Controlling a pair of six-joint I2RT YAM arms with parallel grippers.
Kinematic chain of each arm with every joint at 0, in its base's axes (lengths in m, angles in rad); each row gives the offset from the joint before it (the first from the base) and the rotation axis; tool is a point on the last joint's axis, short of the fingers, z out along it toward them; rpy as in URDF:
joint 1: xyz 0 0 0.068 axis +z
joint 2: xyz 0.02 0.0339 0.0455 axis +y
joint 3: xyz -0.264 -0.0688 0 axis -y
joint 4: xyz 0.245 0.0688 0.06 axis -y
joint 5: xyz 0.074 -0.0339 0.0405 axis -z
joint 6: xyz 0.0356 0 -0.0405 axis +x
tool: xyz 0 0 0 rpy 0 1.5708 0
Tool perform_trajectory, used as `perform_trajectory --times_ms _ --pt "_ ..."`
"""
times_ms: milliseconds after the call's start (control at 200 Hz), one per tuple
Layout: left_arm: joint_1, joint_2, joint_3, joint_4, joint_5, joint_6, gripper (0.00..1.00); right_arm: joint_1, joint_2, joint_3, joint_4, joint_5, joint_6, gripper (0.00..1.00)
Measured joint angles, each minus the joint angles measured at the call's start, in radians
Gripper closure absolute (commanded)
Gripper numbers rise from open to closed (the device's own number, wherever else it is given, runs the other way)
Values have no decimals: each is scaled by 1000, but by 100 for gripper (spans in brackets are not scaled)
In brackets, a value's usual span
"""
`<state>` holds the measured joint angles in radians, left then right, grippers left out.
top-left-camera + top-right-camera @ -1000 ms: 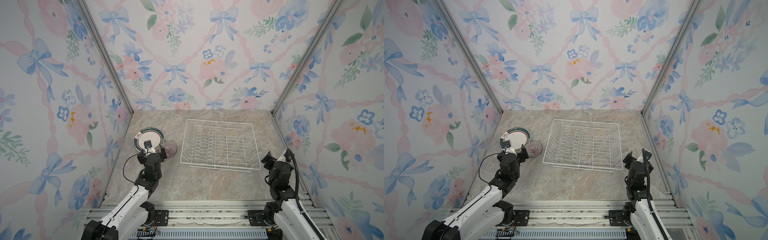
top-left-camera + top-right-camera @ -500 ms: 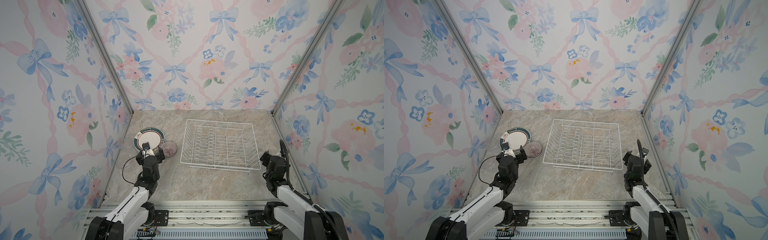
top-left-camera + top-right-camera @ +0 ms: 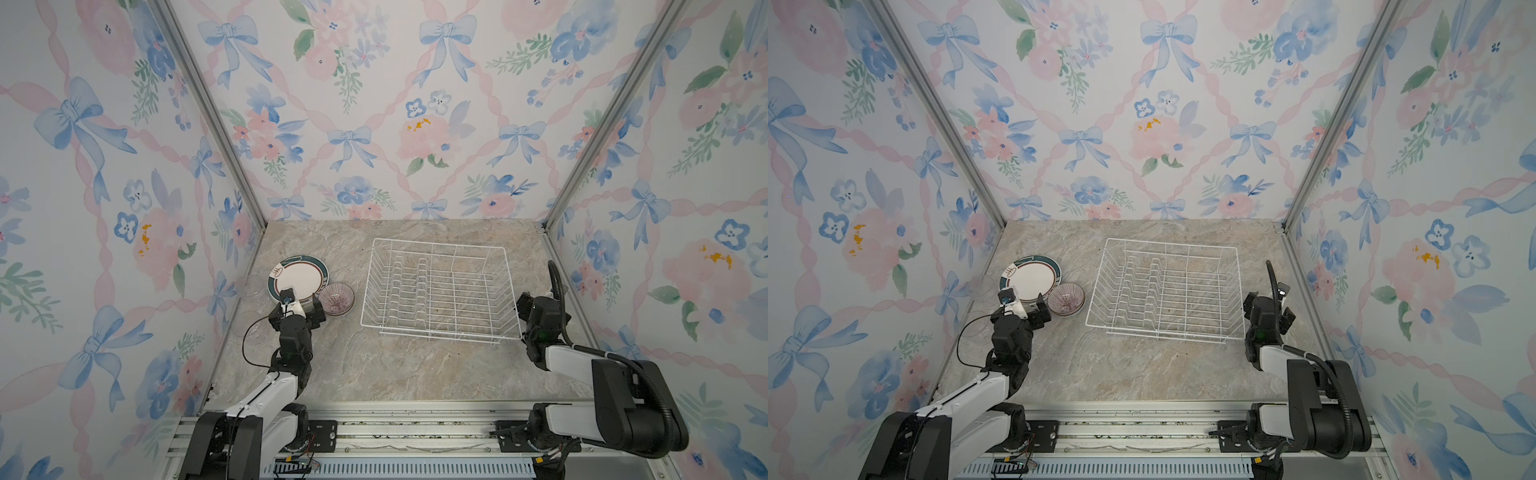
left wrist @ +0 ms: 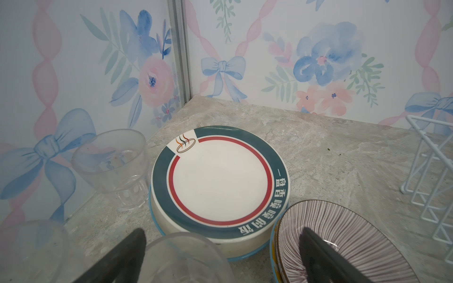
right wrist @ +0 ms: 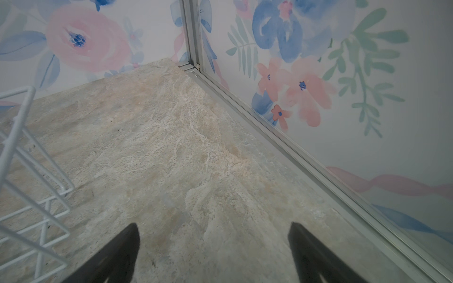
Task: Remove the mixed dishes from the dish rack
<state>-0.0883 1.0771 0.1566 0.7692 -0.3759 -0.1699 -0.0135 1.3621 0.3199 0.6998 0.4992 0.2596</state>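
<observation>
the left gripper [image 4: 221, 230] hangs spread wide, gripping nothing, a clear glass cup [image 4: 186, 259] between its jaws, beside the teal-rimmed plate [image 4: 220, 181] and purple-striped bowl [image 4: 343, 245], left of the white wire dish rack [image 3: 440, 291]. the right gripper [image 5: 213, 225], equally wide and holding nothing, hovers over the stone-look tabletop [image 5: 171, 147] right of the rack.

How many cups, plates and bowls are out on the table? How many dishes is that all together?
Clear glass cups: 3
Plates: 2, teal-rimmed plate on a blue-rimmed plate
Bowls: 2, purple-striped bowl in a blue-rimmed bowl
Total: 7 showing
</observation>
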Motion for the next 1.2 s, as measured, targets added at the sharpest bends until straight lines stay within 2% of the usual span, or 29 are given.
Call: perform_trajectory --times_ms 135,365,680,1055,1200 --pt "20 120 26 41 30 4 2 0 8 0 13 -3 -4 3" --pt "25 219 79 109 77 19 2 4 10 4 30 -6 -19 3" --pt "31 256 76 184 129 43 2 94 82 48 74 19 -136 3" --pt "31 259 75 204 180 67 2 98 131 91 77 -80 -206 3" --pt "31 259 68 206 199 79 2 100 180 66 180 -111 -220 3"
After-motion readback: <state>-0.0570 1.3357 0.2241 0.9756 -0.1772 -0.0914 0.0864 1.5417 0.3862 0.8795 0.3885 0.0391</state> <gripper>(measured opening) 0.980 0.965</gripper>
